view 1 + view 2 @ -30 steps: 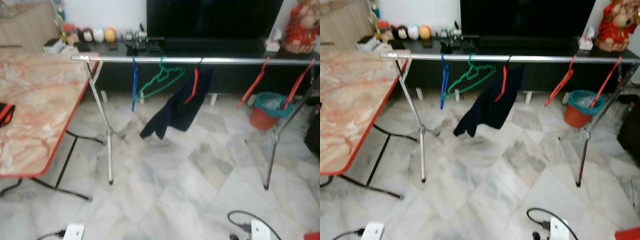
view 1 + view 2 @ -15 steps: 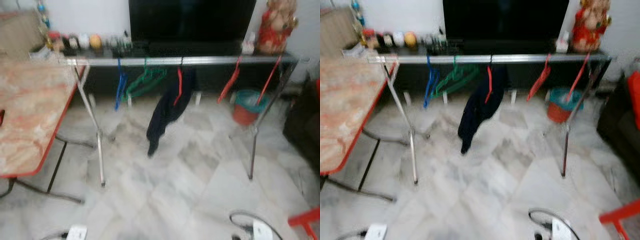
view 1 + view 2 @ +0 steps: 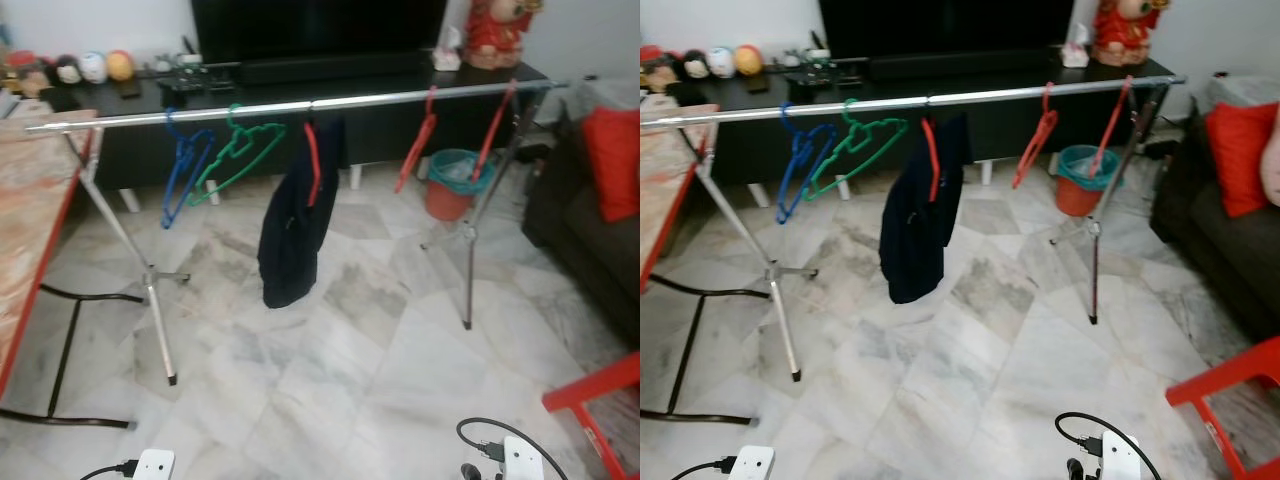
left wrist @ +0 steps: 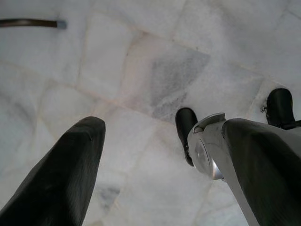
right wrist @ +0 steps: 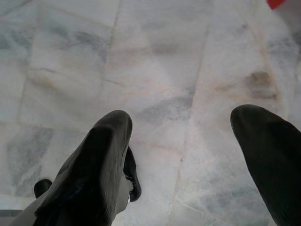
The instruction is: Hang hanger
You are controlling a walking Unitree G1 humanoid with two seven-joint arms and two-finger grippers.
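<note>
in the left eye view the clothes rail (image 3: 300,105) spans the room with a blue hanger (image 3: 180,175), a green hanger (image 3: 235,150), a red hanger carrying a dark garment (image 3: 292,225) and two bare red hangers (image 3: 415,150) on it.

in the left wrist view the left gripper (image 4: 164,155) hangs over the marble floor (image 4: 155,70), fingers spread wide and empty. in the right wrist view the right gripper (image 5: 181,141) is likewise wide apart, holding nothing.

judging by this, the hanging looks finished or not begun; any next move calls for finding a loose hanger first.
</note>
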